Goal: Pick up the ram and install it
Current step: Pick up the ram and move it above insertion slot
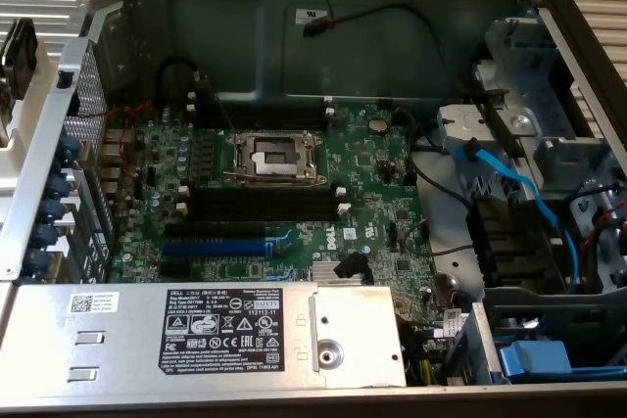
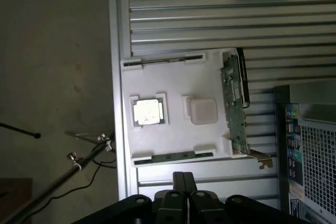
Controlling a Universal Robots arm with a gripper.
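In the wrist view a white tray (image 2: 173, 85) lies on a ribbed metal surface. A ram (image 2: 173, 156), a thin green stick, sits in the holder along the tray edge closest to my gripper. A second thin dark strip (image 2: 163, 60) rests in the holder on the opposite edge. My gripper (image 2: 184, 181) hangs high above, just off the tray's near edge, with its fingers shut and nothing between them. The exterior view shows the open computer case with empty black slots (image 1: 260, 205) with white end clips on the green motherboard (image 1: 362, 168).
The tray also carries a square processor chip (image 2: 148, 112), a white square block (image 2: 202, 111) and a green expansion card (image 2: 234, 106) on edge. In the case are the open processor socket (image 1: 274, 156), a blue slot (image 1: 211, 247), the power supply (image 1: 196, 335) and blue cables (image 1: 529, 193).
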